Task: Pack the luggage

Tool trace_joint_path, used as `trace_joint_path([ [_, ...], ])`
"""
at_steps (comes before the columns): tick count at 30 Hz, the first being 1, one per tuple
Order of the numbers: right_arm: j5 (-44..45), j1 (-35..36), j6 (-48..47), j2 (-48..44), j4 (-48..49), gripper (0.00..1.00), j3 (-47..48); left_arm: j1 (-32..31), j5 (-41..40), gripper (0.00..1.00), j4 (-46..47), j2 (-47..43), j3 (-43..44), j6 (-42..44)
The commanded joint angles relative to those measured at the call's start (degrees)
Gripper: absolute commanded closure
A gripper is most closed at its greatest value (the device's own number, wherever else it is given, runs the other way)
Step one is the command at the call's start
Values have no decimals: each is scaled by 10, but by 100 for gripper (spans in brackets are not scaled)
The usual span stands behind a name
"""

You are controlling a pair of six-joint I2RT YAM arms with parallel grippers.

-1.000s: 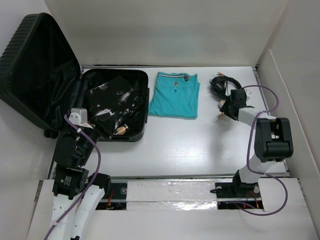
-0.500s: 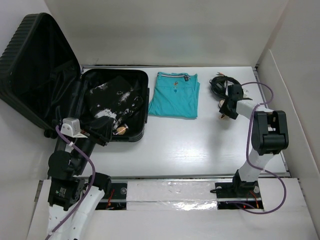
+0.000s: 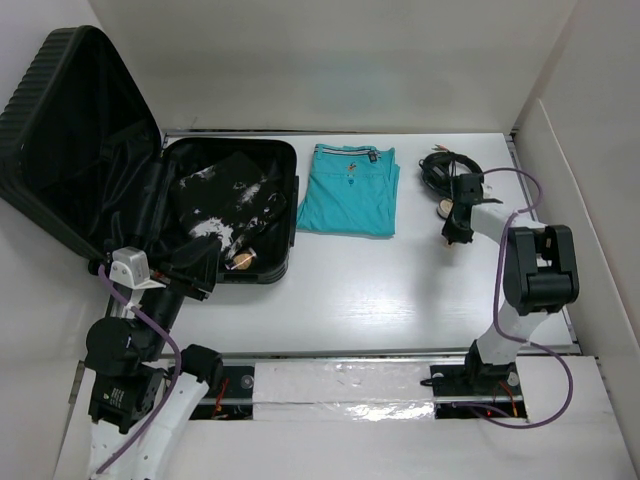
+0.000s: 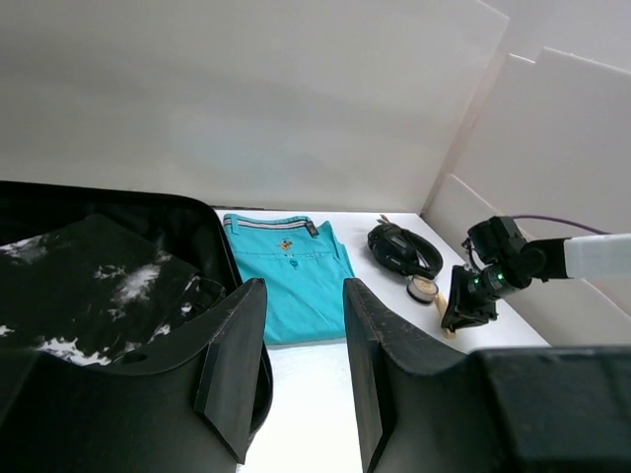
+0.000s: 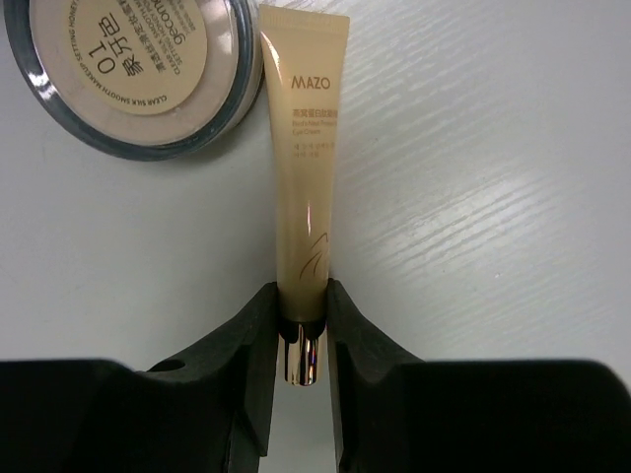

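The luggage (image 3: pixel 70 130) is a black ribbed suitcase lying open at the far left, lid propped up. A black-and-white garment (image 3: pixel 225 195) lies in its base. My left gripper (image 3: pixel 195 272) hovers at the base's near rim; its view shows the left gripper (image 4: pixel 296 374) open with nothing between the fingers. My right gripper (image 3: pixel 455 232) is down on the table at the right. In its own view the right gripper (image 5: pixel 301 305) is shut on a beige cream tube (image 5: pixel 306 168) just above its gold cap, with the tube lying flat on the table.
A folded teal shirt (image 3: pixel 348 190) lies mid-table beside the suitcase. A round compact jar (image 5: pixel 133 69) sits touching the tube's far end. A coiled black cable (image 3: pixel 440 168) lies behind it. White walls close in the right side and the back.
The right jaws have closed onto the tube. The left arm has drawn back toward the near edge, away from the suitcase's inside.
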Motion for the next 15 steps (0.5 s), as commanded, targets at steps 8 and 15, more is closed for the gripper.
trace_joint_path([
  [8,-48,131,5,-194,39,83,-79,-4,-4,66,17,29,15,4],
  [15,-195,351,10,-140,136,83,128,16,-7,67,21,61,9,2],
])
